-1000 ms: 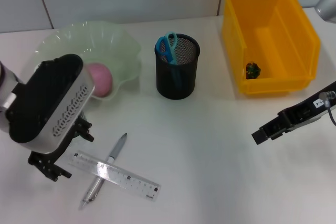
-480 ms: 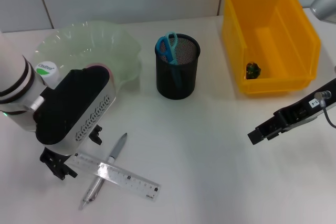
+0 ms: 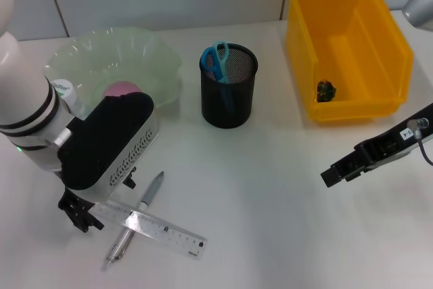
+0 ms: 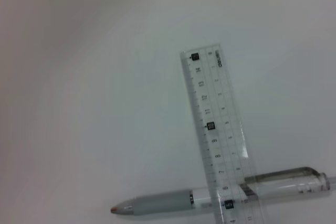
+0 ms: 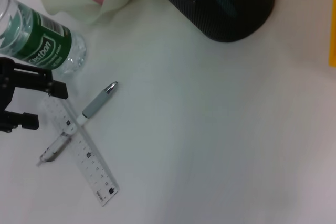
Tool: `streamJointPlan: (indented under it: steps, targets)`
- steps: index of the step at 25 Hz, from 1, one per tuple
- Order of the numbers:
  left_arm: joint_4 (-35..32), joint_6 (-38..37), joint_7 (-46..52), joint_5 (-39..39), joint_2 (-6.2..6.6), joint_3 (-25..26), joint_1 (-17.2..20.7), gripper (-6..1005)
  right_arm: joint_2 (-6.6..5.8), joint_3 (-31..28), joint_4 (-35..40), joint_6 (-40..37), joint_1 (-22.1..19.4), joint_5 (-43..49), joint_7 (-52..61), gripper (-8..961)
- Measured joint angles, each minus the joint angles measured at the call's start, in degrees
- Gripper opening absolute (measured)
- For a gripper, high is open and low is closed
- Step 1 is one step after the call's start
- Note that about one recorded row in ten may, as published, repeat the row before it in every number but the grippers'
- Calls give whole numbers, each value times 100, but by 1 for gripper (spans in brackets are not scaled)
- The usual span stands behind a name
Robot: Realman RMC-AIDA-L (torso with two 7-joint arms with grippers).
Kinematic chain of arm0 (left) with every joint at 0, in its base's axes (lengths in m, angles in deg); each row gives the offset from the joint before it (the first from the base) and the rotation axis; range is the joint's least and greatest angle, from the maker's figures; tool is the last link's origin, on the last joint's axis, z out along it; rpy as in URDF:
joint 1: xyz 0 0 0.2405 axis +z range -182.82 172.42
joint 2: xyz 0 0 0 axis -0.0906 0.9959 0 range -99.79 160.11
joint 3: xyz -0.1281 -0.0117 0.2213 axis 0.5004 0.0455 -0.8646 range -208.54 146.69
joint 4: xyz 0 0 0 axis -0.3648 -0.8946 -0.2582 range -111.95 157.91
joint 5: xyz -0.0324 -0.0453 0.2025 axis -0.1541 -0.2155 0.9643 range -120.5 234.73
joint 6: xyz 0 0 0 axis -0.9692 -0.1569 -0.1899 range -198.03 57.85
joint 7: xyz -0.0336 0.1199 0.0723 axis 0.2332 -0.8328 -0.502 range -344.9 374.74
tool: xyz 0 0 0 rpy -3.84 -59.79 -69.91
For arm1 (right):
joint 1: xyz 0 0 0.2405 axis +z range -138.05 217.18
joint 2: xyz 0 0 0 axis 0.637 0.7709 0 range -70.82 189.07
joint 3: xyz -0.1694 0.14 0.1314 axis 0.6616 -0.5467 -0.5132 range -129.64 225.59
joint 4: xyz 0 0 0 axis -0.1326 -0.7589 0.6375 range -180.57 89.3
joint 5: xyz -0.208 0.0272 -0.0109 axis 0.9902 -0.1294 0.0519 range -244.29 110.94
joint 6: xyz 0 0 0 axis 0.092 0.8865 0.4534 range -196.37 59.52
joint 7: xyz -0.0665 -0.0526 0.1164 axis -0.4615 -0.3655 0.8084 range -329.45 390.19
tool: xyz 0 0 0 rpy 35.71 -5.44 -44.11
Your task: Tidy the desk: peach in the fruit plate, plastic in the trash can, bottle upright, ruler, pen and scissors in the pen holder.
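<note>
My left gripper point(image 3: 101, 199) hovers open over the near-left end of the clear ruler point(image 3: 152, 225), with one finger on either side of it point(image 5: 44, 106). The ruler point(image 4: 218, 135) lies across a grey-tipped pen point(image 3: 139, 211). A bottle point(image 5: 37, 43) with a green label stands upright beside the green fruit plate point(image 3: 155, 59), which holds the pink peach point(image 3: 120, 89). Blue scissors point(image 3: 216, 60) stick out of the black mesh pen holder point(image 3: 229, 96). A dark scrap of plastic point(image 3: 326, 90) lies in the yellow trash can point(image 3: 392, 45). My right gripper point(image 3: 338, 170) hangs over the table at the right.
The left arm's bulky wrist point(image 3: 108, 143) covers part of the table between the plate and the ruler, and the bottle's cap point(image 3: 62, 88) peeks out behind it. A white wall runs along the table's far edge.
My left arm has lowered its gripper a little over the ruler's end. The right gripper barely shifted.
</note>
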Motion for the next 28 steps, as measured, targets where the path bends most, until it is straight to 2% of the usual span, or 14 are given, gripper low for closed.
streamJointPlan:
  steps: [12,28]
  targets:
    - [385,303,289,199,-3,-290,-118,768,20,29,-9,32,33,-16,-5,536]
    - [480,469,551,216,-3,-476,-80,766,22,19,-33,69,34,-32,-8,535]
